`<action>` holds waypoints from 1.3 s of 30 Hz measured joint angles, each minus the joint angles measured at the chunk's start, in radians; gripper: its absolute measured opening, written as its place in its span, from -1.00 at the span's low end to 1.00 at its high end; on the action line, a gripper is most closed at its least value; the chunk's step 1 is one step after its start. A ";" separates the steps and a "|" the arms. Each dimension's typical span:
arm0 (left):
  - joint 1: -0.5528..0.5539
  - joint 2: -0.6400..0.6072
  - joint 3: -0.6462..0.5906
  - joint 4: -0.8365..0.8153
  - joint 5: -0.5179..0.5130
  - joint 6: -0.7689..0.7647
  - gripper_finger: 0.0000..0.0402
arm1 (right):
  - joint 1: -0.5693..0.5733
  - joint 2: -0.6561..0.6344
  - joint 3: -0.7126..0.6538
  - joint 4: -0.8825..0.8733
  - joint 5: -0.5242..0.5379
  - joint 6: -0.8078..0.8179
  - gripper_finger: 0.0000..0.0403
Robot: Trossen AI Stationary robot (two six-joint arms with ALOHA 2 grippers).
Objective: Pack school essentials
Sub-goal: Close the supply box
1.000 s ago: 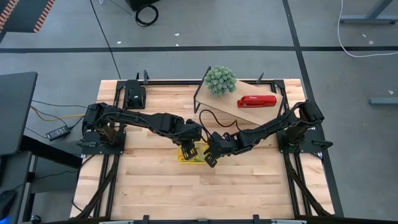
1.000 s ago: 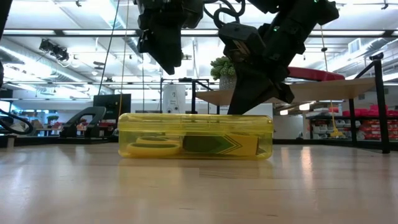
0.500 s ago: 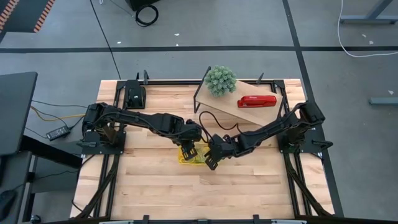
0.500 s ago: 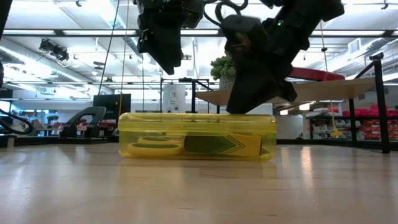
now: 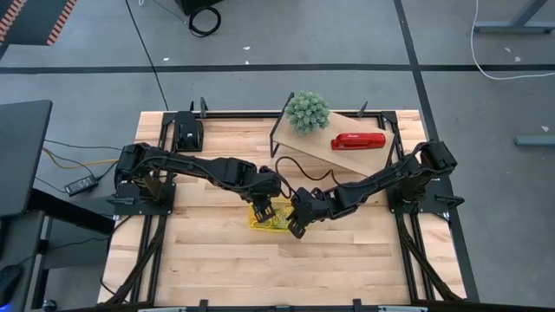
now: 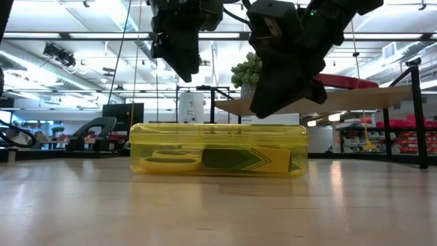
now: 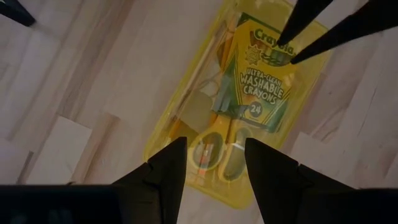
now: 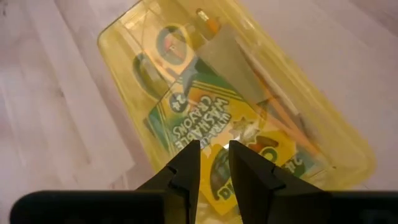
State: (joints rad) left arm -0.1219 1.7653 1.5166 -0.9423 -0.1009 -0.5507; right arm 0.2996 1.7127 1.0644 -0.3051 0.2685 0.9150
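Both arms hover with empty, parted fingers, left gripper (image 7: 211, 165) and right gripper (image 8: 214, 163), above the yellow case (image 5: 269, 217) mid-surface, already holding the crayon box (image 7: 261, 81) and scissors (image 7: 217, 152); packing looks nearly finished.

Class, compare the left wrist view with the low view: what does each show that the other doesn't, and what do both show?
Only the left wrist view shows the printed front of the crayon box, both yellow scissor handles from above, and the orange pencils along one wall.

Only the low view shows the potted plant, the red stapler on its raised board, and the room behind.

Both show the yellow case holding the crayon box and scissors, with the right gripper over it.
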 joint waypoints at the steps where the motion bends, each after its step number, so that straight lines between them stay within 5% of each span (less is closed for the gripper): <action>1: 0.000 0.000 0.000 -0.001 0.000 -0.006 -0.14 | 0.002 -0.004 0.003 -0.002 -0.012 0.001 -0.54; 9: 0.000 0.000 0.000 -0.015 0.000 -0.013 -0.14 | 0.106 -0.021 0.083 0.023 -0.060 -0.029 -0.54; 18: 0.000 0.000 0.000 -0.011 -0.003 -0.014 -0.14 | 0.220 0.002 -0.008 0.019 0.094 0.258 -0.54; 39: 0.000 0.000 0.000 -0.009 -0.003 -0.014 -0.14 | 0.149 0.042 -0.049 0.118 0.071 0.053 -0.54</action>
State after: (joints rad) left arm -0.1219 1.7649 1.5166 -0.9508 -0.1040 -0.5649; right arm 0.4489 1.7542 1.0153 -0.1871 0.3391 0.9675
